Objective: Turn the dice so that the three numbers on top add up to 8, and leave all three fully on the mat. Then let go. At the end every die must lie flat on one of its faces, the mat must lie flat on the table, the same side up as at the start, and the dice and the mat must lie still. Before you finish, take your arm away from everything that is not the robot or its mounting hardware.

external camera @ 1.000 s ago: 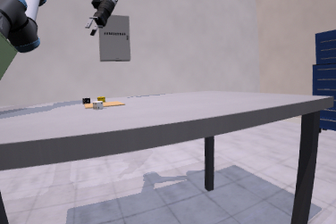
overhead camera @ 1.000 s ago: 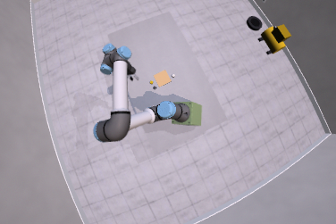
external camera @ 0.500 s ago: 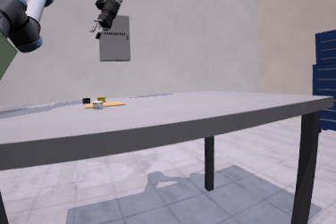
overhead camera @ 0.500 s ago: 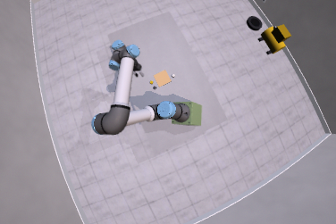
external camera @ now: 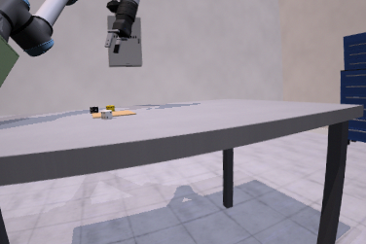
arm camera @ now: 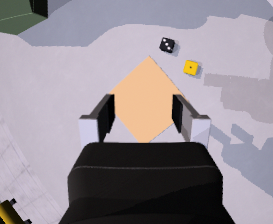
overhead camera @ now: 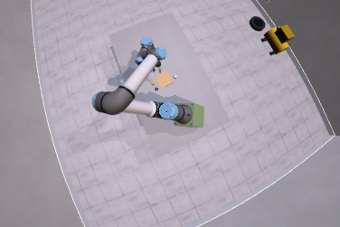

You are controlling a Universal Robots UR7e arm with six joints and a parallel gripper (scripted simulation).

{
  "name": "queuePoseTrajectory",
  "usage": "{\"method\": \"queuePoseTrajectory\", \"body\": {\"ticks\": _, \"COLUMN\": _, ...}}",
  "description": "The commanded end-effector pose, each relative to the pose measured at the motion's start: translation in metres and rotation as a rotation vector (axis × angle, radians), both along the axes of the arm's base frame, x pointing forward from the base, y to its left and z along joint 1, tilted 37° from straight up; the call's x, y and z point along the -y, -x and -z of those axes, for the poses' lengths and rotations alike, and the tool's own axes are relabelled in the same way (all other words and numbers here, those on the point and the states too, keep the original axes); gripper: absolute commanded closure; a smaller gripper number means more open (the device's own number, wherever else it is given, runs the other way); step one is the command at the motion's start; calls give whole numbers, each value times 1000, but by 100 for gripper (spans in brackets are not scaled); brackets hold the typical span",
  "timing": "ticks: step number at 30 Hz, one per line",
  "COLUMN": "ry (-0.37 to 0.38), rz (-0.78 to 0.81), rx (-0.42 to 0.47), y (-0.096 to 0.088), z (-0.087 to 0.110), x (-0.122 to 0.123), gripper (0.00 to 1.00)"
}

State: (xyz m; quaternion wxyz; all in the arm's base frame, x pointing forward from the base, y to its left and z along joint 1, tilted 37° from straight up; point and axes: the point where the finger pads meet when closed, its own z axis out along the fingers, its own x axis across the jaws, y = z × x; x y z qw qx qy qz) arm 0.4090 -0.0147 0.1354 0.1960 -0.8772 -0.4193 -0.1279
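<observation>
Gripper [overhead camera: 156, 70] [external camera: 113, 41] [arm camera: 143, 106]: mine, fingers spread to full width, nothing held. Hung well above table [overhead camera: 203, 90] [external camera: 234, 118] [arm camera: 62, 80], approx. over mat [overhead camera: 165, 80] [external camera: 128, 113] [arm camera: 142, 97] per wrist view.

Dice, clock positions round mat centre, wrist view: black die [overhead camera: 156, 89] [external camera: 93, 110] [arm camera: 167, 45] at approx. 12 to 1 o'clock, off mat; yellow die [overhead camera: 153, 83] [external camera: 110, 108] [arm camera: 190, 67] at approx. 2, off mat. White die [overhead camera: 175, 77] [external camera: 106, 114] not in wrist view; top view puts it at 3 o'clock, just beside mat. All three appear flat on a face.

Top faces: yellow reads 1; black looks like 3; white n/a, can't read. If black is 3, white must show 4, else a turn is req'd. None on mat yet, so all need moving.

Reason for stance, my judgement: height gives a look at pips; wide fingers suit a straight drop round one die.

Materials: mat thin, square, matte, plain orange-tan, lying flat. Dice small cubes, corners slightly rounded. Table top smooth grey. Finger pads dark, flat; outer parts pale, metallic-looking.
</observation>
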Motion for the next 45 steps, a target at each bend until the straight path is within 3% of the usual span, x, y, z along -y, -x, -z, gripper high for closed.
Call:
{"method": "queuePoseTrajectory", "body": {"ticks": 1, "ry": -35, "rz": 46, "rx": 43, "y": -15, "z": 50, "x": 26, "gripper": 0}}
{"method": "queuePoseTrajectory", "body": {"ticks": 3, "ry": -35, "rz": 46, "rx": 43, "y": -15, "z": 50, "x": 26, "gripper": 0}}
{"method": "queuePoseTrajectory", "body": {"ticks": 7, "ry": -71, "rz": 103, "rx": 93, "y": -13, "z": 100, "x": 51, "gripper": 0}}
{"method": "queuePoseTrajectory", "body": {"ticks": 8, "ry": -71, "rz": 103, "rx": 93, "y": -13, "z": 100, "x": 51, "gripper": 0}}
{"method": "queuePoseTrajectory", "body": {"ticks": 11, "ry": -90, "rz": 140, "rx": 128, "y": -8, "z": 129, "x": 63, "gripper": 0}}
{"method": "queuePoseTrajectory", "body": {"ticks": 18, "ry": -112, "rz": 189, "rx": 176, "y": 1, "z": 163, "x": 75, "gripper": 0}}
{"method": "queuePoseTrajectory", "body": {"ticks": 25, "ry": -118, "rz": 204, "rx": 191, "y": 4, "z": 172, "x": 77, "gripper": 0}}
{"method": "queuePoseTrajectory", "body": {"ticks": 45, "ry": -118, "rz": 205, "rx": 192, "y": 4, "z": 174, "x": 76, "gripper": 0}}
